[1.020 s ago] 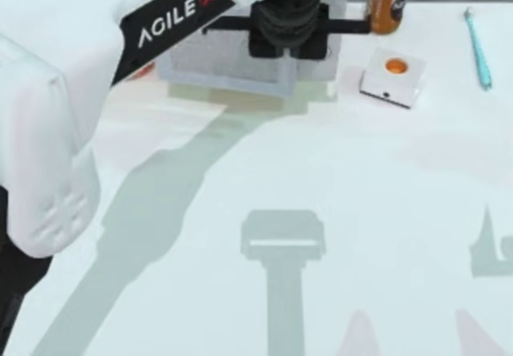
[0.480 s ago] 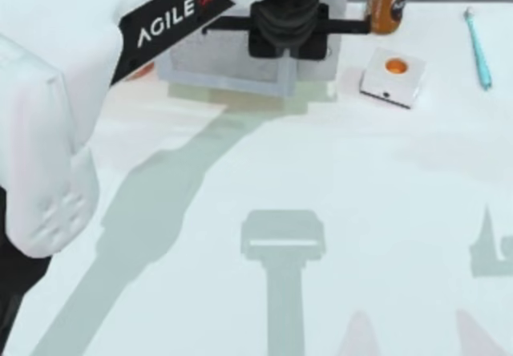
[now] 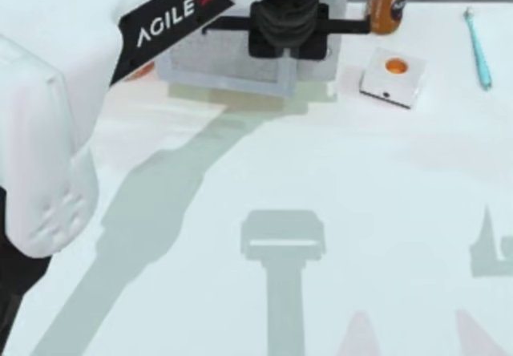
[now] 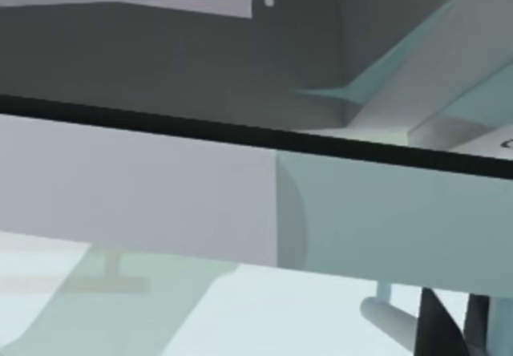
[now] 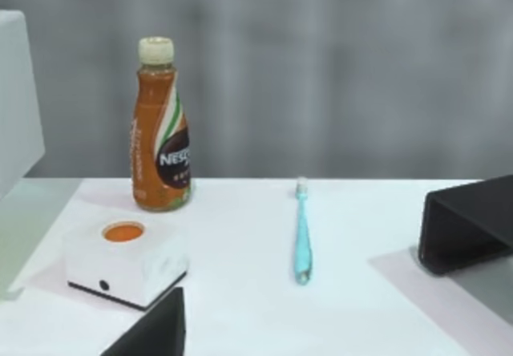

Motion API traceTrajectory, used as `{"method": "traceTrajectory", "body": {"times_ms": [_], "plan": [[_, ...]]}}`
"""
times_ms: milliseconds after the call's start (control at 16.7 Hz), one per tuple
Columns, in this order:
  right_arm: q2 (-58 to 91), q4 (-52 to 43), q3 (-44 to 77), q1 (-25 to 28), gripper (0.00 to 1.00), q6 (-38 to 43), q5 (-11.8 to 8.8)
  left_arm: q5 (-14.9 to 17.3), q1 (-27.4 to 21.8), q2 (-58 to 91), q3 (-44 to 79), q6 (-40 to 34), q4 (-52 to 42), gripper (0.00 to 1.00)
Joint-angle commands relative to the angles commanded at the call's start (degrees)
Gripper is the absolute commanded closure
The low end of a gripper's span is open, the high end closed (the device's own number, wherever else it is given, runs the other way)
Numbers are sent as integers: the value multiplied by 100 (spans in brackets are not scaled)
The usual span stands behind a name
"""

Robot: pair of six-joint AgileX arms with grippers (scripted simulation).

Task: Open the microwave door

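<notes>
- Since the microwave (image 3: pixel 240 59) sits at the tabletop's (image 3: pixel 337 212) far edge, front facing the near side, long axis running left-right, a hard tug could drag it.
- Its microwave door (image 3: pixel 228 61) is under the left end effector (image 3: pixel 288 31) (fingers hidden, I cannot tell their state); a slip there seems likely.
- Right end effector (image 5: pixel 152 332): parked near the white cube (image 3: pixel 391 77), apparently spread.

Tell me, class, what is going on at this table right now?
The left arm reaches across to the microwave at the far side of the table, its left gripper over the microwave door. The left wrist view shows an open gap into the dark cavity. The right arm is out of the top view, parked near a white cube, bottle and toothbrush.
</notes>
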Motion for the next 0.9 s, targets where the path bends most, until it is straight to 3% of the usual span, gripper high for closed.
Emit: {"method": "traceTrajectory", "body": {"times_ms": [600, 900], "plan": [[0, 0, 0, 0, 0, 0, 0, 29, -38, 3, -21, -9, 23, 100], [0, 0, 0, 0, 0, 0, 0, 167, 27, -452, -791, 360, 409, 100]]}}
